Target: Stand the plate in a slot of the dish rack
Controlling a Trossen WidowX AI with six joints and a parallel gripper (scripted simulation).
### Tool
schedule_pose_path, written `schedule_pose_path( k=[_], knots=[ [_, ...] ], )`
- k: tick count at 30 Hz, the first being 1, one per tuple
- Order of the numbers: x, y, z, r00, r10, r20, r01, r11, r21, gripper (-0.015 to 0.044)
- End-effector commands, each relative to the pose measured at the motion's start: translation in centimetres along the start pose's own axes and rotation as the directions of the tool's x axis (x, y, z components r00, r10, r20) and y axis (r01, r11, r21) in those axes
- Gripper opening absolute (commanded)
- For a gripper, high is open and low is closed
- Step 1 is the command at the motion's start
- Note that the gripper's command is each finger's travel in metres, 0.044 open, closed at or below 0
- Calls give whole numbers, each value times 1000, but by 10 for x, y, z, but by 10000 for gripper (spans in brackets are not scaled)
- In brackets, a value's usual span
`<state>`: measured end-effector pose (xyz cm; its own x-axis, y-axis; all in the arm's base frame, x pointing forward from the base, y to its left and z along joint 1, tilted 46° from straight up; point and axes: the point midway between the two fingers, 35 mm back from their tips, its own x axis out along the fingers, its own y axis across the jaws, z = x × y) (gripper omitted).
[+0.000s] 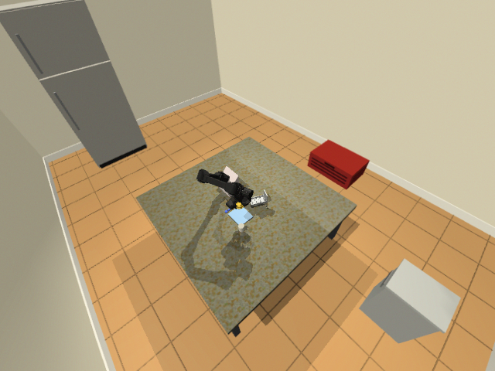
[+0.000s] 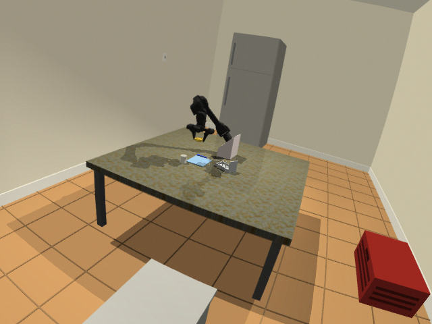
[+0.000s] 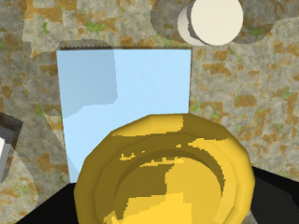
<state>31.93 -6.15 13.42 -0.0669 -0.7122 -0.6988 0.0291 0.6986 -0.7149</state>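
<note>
A yellow plate is held flat between my fingers, lifted well above the table. My gripper is shut on the plate's rim; its black fingers show at the bottom corners of the wrist view. The plate hangs over a light blue mat. The small grey dish rack stands on the table just right of the mat, apart from the plate. Its slots are too small to make out.
A white cup stands beside the mat. A pale wedge-shaped block stands behind the rack near the arm's base. A fridge, a red crate and a grey box stand on the floor.
</note>
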Motion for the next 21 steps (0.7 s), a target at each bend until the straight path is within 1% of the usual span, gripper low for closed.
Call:
schedule_pose_path(
  k=[1,4,9,15,21],
  knots=[
    [-18,1,0,1000,-1,2,1,1000,3,0],
    [-27,1,0,1000,-4,2,4,1000,4,0],
    [-28,8,-2,1000,-2,3,2,1000,24,0],
    [-31,68,-25,1000,14,5,-15,979,204,0],
    [-29,120,-60,1000,9,1,-9,921,389,0]
  ],
)
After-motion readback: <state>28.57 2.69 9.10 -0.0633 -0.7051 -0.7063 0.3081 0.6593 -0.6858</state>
